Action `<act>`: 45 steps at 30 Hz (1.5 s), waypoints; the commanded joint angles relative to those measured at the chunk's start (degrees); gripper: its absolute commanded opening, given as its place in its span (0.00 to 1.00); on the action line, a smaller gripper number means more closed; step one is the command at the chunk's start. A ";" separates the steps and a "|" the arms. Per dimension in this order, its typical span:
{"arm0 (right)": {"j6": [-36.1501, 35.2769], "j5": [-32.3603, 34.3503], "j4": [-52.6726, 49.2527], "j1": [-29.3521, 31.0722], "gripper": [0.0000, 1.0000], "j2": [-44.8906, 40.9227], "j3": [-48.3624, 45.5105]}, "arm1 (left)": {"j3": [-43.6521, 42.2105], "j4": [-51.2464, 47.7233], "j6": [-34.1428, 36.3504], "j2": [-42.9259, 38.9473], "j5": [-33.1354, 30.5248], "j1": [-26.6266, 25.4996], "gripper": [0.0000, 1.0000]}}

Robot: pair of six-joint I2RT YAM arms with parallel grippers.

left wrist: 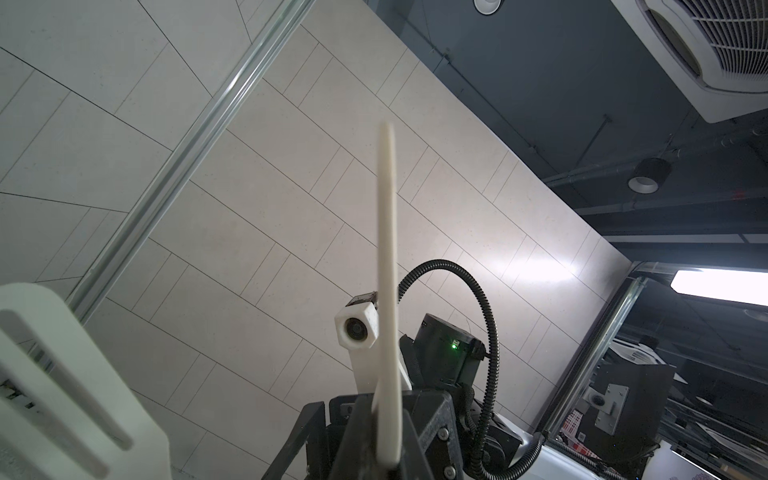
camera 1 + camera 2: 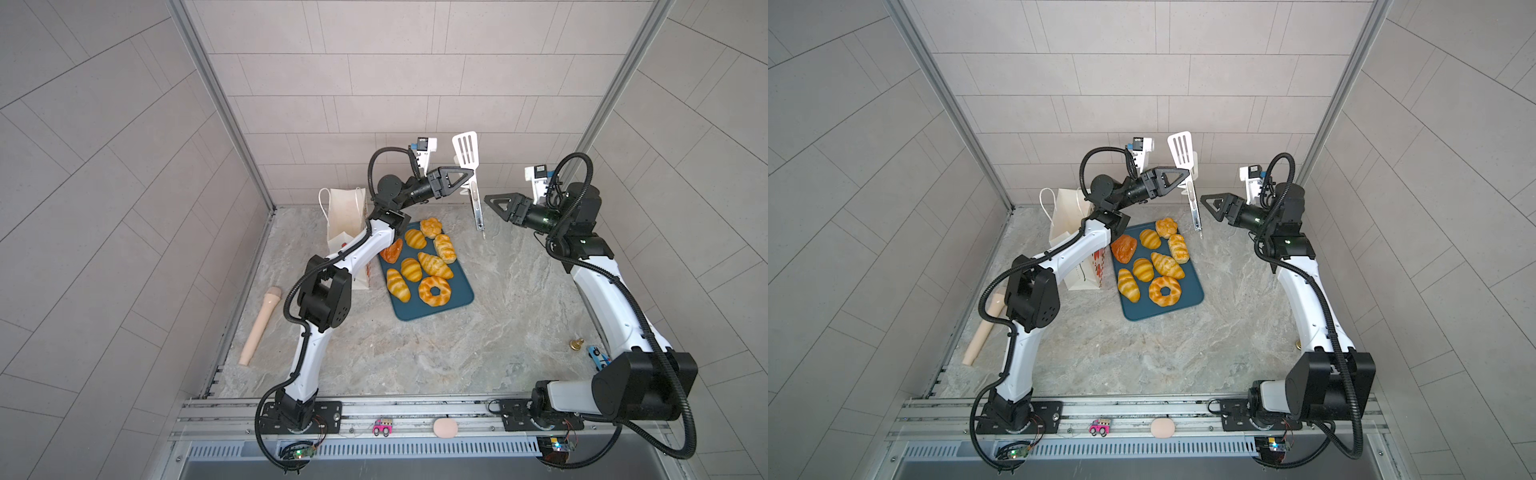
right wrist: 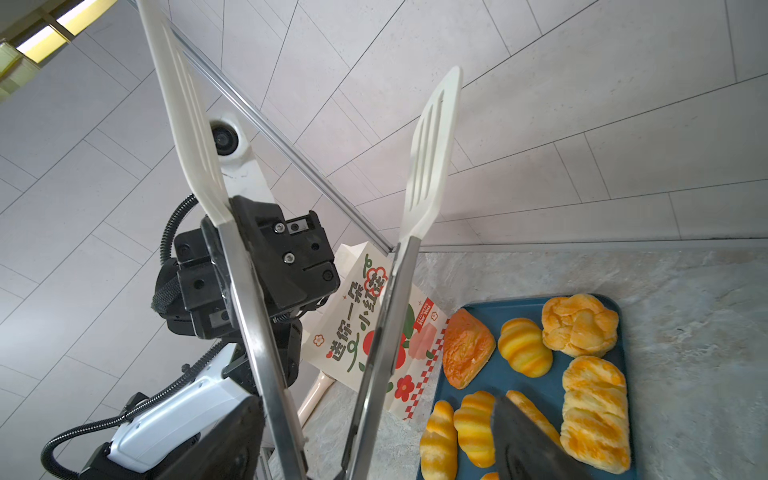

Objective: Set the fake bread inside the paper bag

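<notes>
Several pieces of fake bread lie on a dark-blue tray (image 2: 455,309): a ring doughnut (image 2: 434,291), a croissant (image 2: 434,265), striped rolls (image 3: 524,347) and a reddish-brown triangular loaf (image 2: 392,250). The white paper bag (image 2: 345,216) stands upright just left of the tray, its flower print facing the tray (image 3: 374,324). My left gripper (image 2: 470,173) is raised behind the tray, shut on one arm of white-headed metal tongs (image 2: 466,150), seen edge-on in the left wrist view (image 1: 386,270). My right gripper (image 2: 492,202) is open, with both tong arms (image 3: 386,345) just ahead of its fingertips.
A beige toy microphone (image 2: 259,328) lies by the left wall. A brass knob (image 2: 577,344) and a blue toy car (image 2: 597,357) sit near the right arm's base. A pink toy car (image 2: 382,428) and a beige oval (image 2: 444,428) rest on the front rail.
</notes>
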 commanded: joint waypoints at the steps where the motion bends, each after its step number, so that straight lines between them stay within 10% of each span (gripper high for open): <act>1: 2.88 -0.81 6.71 1.50 0.88 -0.55 0.59 | 2.71 2.39 1.53 -0.09 -0.84 -0.66 0.01; 45: 7.57 -0.76 4.26 5.41 0.90 7.12 7.96 | 5.02 11.29 -2.70 1.19 1.77 -5.02 0.00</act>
